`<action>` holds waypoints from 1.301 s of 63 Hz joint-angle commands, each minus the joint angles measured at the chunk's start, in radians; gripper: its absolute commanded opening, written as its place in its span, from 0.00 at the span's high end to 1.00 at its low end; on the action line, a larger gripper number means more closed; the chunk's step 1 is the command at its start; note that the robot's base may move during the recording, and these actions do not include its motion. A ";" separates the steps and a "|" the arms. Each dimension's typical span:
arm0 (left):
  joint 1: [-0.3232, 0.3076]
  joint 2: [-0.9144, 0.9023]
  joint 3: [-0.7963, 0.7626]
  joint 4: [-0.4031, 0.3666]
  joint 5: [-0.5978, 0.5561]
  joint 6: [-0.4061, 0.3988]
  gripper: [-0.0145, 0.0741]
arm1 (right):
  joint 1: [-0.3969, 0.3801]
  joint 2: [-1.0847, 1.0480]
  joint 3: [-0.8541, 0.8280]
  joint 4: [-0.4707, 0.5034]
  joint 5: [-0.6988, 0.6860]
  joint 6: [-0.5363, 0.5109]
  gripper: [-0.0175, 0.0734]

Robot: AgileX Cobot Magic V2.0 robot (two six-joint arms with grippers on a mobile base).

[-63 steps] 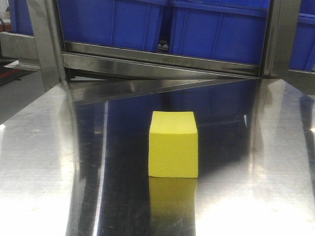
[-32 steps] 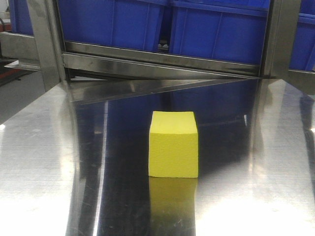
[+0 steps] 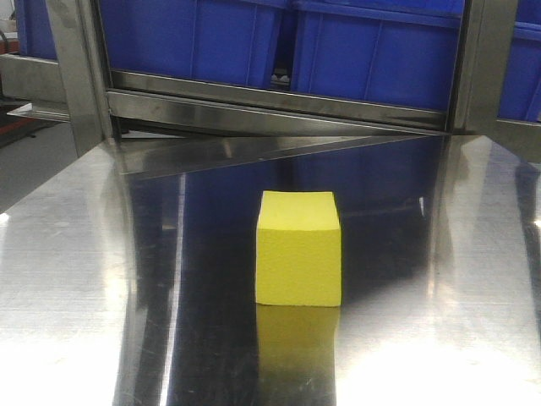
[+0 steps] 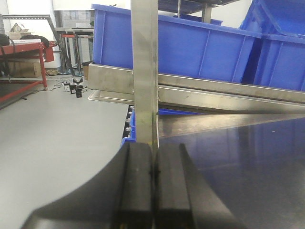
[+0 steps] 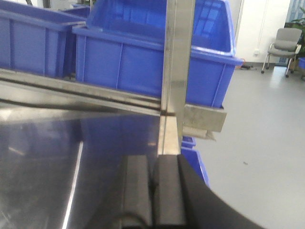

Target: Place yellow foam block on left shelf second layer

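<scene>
the steel table [image 3: 68,279] carries the yellow foam block [image 3: 299,254], which stands flat and alone on it. the shelf frame [image 3: 279,106] runs behind the block, with blue bins [image 3: 380,51] above and behind the block. left gripper [image 4: 153,171]: pads pressed together, holding nothing. right gripper [image 5: 153,186]: likewise. neither wrist view shows the block. step in hand: approach. part the jaws fully, centre them on the block, and grip opposite flat faces lightly, since foam likely compresses.

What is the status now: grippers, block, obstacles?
Left gripper shut, empty. Right gripper shut, empty. Yellow foam block upright on steel table, untouched. No obstacle beside it.
</scene>
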 commanded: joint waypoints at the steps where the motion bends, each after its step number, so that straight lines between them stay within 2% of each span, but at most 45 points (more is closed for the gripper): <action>1: -0.005 0.013 0.027 0.000 -0.083 -0.003 0.70 | 0.001 0.017 -0.071 -0.009 -0.078 -0.007 0.78; 14: -0.005 0.013 0.027 -0.006 -0.083 -0.003 0.70 | 0.061 0.165 -0.195 -0.009 -0.073 -0.007 0.78; 37: -0.005 0.013 0.027 -0.006 -0.083 -0.003 0.70 | 0.263 0.493 -0.384 -0.026 -0.060 0.034 0.77; 42: -0.005 0.013 0.027 -0.006 -0.083 -0.003 0.70 | 0.286 0.568 -0.417 -0.040 -0.025 0.034 0.68; 50: -0.005 0.013 0.027 -0.006 -0.083 -0.003 0.70 | 0.311 0.670 -0.471 -0.041 0.031 0.086 0.33; 56: -0.005 0.013 0.027 -0.006 -0.083 -0.003 0.70 | 0.318 0.734 -0.512 -0.047 0.089 0.150 0.12; 72: -0.005 0.013 0.027 -0.006 -0.083 -0.003 0.70 | 0.384 0.895 -0.665 -0.111 0.366 0.364 0.15; 82: -0.005 0.013 0.027 -0.006 -0.083 -0.003 0.70 | 0.488 1.033 -0.797 -0.111 0.570 0.527 0.15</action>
